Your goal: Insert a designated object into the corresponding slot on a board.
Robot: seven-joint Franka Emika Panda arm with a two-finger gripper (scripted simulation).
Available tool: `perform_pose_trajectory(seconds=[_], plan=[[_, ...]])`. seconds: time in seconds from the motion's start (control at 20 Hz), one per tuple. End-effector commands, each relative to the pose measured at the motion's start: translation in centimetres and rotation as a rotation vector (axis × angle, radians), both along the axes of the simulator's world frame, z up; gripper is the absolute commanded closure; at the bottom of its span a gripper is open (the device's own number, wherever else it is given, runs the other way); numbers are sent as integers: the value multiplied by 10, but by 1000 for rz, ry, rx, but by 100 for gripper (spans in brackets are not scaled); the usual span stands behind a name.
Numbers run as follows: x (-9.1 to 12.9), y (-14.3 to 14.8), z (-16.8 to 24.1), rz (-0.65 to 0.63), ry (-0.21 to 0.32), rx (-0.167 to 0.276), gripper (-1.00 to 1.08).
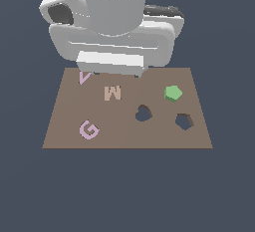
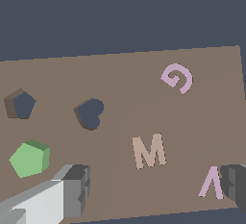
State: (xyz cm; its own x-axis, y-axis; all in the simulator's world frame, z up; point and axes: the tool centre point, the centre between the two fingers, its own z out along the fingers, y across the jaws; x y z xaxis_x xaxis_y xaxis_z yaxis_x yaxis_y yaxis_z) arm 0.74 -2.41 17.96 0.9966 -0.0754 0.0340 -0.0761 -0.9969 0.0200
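Note:
The green pentagon block lies on the brown board, apart from the dark pentagon slot, which is empty. In the wrist view the block lies near one finger, and the slot is beyond it on the board. My gripper is open wide and empty, above the board's far edge over the letters M and V. It is to the exterior view's left of the block. In the exterior view the arm's body hides the fingers.
A heart-shaped hole sits beside the slot on the exterior view's left. A tan M, a pink G and a pink V, partly hidden by the hand, are on the board. The floor around it is dark grey.

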Motion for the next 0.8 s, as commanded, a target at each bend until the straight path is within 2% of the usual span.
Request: perform_pose_trajectory(seconds=[0.0, 0.4, 0.75], plan=[[0, 0, 0, 0, 0, 0, -92], [-5, 20, -15, -8, 4, 3, -92], [-17, 72, -53, -27, 13, 10, -92]])
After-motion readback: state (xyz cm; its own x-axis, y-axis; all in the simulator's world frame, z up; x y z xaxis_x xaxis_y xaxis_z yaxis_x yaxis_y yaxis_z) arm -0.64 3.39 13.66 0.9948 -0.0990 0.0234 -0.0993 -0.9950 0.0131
